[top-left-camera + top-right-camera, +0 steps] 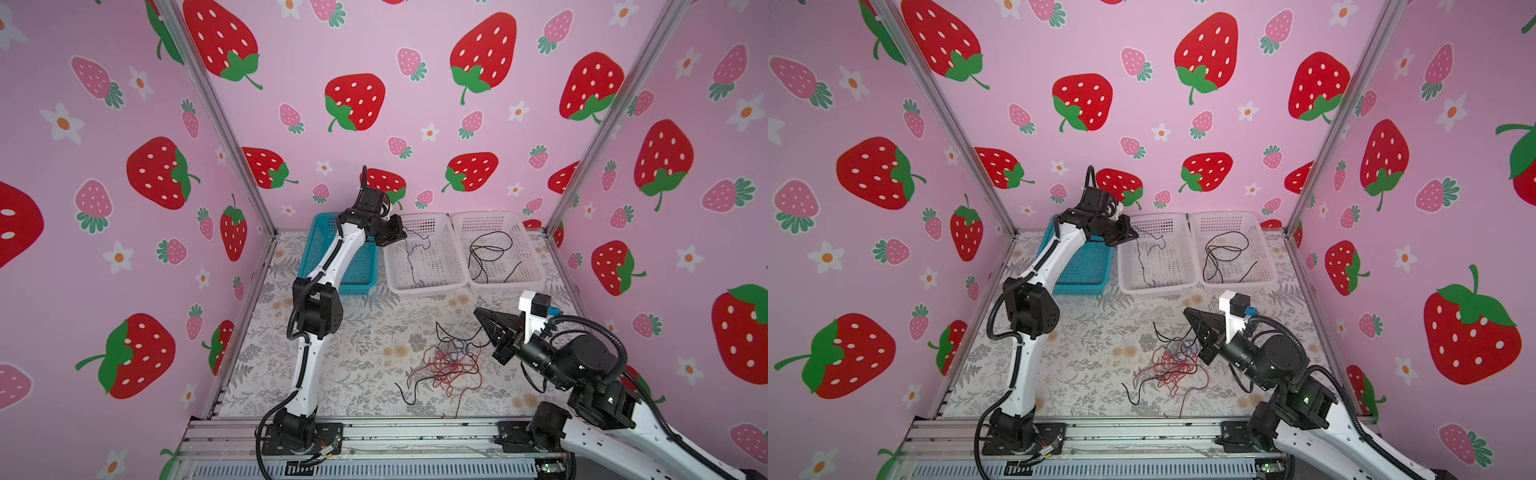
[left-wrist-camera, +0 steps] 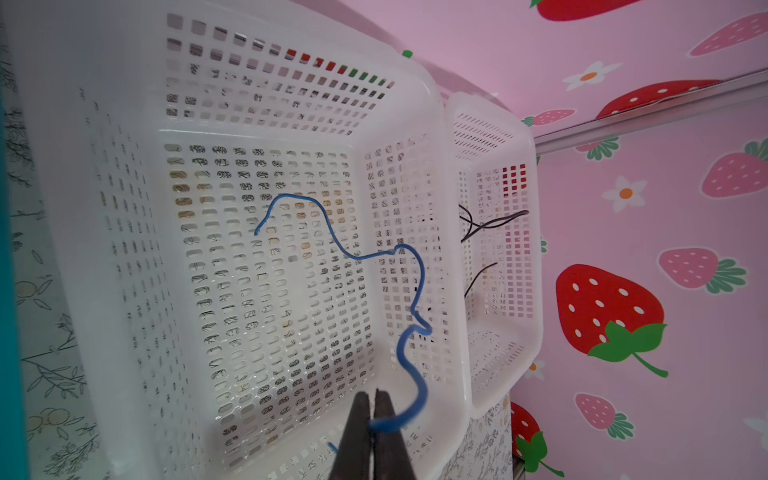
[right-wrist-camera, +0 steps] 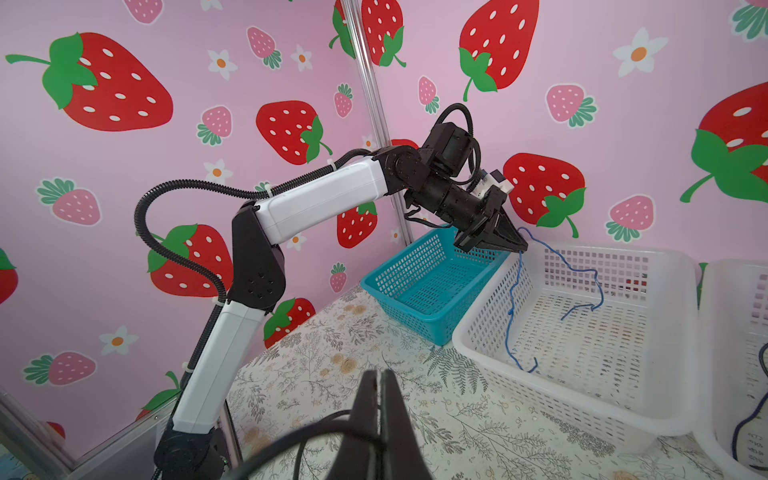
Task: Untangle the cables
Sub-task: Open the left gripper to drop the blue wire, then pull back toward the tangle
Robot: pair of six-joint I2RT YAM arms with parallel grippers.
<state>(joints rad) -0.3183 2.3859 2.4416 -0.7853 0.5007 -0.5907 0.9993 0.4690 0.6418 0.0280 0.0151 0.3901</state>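
My left gripper is shut on a thin dark blue cable. It holds the cable over the back-left rim of the middle white basket, and the cable's ends dangle inside. A tangle of red, blue and black cables lies on the floral mat. My right gripper hangs just above and right of the tangle. Its fingers are shut on a black cable that trails down to the tangle.
A teal basket stands at the back left, partly behind the left arm. At the back right, a second white basket holds a loose black cable. Pink strawberry walls enclose three sides, and a metal rail runs along the front.
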